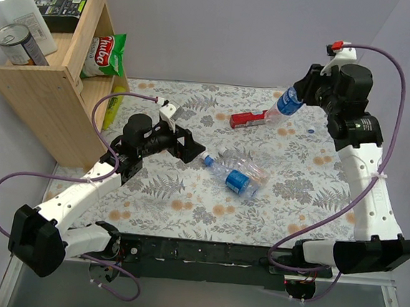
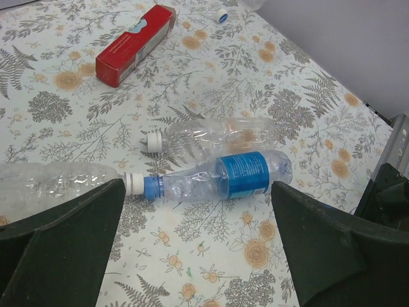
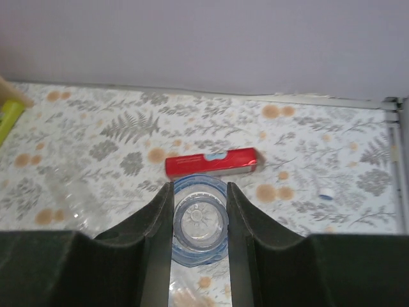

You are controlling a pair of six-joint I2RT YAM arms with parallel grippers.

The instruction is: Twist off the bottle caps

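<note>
Three small clear bottles lie mid-table. A blue-labelled bottle (image 2: 223,178) (image 1: 238,179) has a blue cap end (image 2: 151,187) touching the white cap (image 2: 133,183) of a plain bottle (image 2: 57,182). Behind them a second plain bottle (image 2: 217,135) has a white cap (image 2: 153,141). My left gripper (image 2: 198,256) (image 1: 191,149) is open and empty, held well above the table. My right gripper (image 3: 200,211) (image 1: 300,90) is shut on another blue-labelled bottle (image 3: 200,220) (image 1: 288,102), held in the air at the back right, its base towards the camera and its cap end hidden. A loose cap (image 1: 310,129) (image 3: 326,195) lies on the table.
A long red box (image 1: 249,119) (image 2: 134,45) (image 3: 211,162) lies below the held bottle. A wooden shelf (image 1: 62,62) at the back left carries a white jug (image 1: 20,8), a can (image 1: 17,42) and a snack bag (image 1: 107,53). The far table edge meets the wall.
</note>
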